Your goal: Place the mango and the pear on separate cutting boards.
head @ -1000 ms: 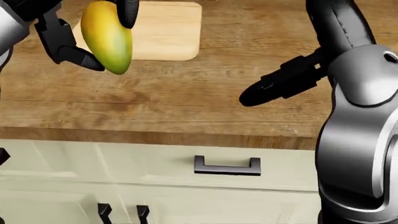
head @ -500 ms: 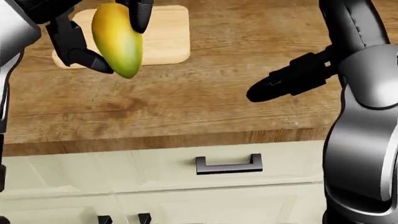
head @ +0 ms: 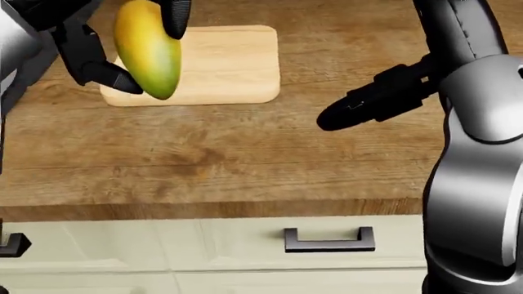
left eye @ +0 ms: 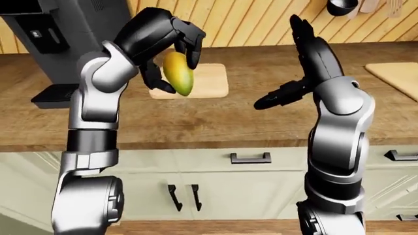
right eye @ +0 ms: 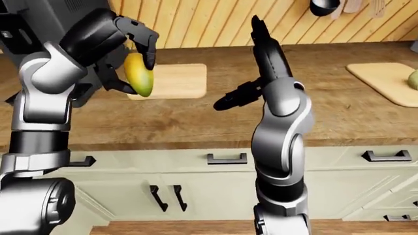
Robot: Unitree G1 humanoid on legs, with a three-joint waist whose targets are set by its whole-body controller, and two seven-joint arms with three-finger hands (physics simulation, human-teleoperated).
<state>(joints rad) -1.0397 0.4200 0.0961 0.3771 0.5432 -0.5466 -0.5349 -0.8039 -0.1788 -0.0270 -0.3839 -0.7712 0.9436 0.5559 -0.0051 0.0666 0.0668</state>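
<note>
My left hand (head: 147,52) is shut on a yellow-green mango (head: 149,49) and holds it upright above the left end of a light wooden cutting board (head: 225,64) on the wooden counter. The same mango shows in the left-eye view (left eye: 178,73). My right hand (head: 360,107) is open and empty, its dark fingers pointing left, over bare counter to the right of that board. A second cutting board (right eye: 385,81) lies at the far right of the right-eye view, with a green pear (right eye: 413,78) on it, cut off by the picture's edge.
A black appliance (left eye: 59,29) stands on the counter at the upper left. Utensils (left eye: 343,6) hang on the slatted wall at the top right. Cream drawers with dark handles (head: 329,240) run under the counter edge (head: 213,209).
The head view has shifted, so the board and counter edge now sit lower and further right. The mango stays in my left hand over the board's left end. The right hand holds its pose.
</note>
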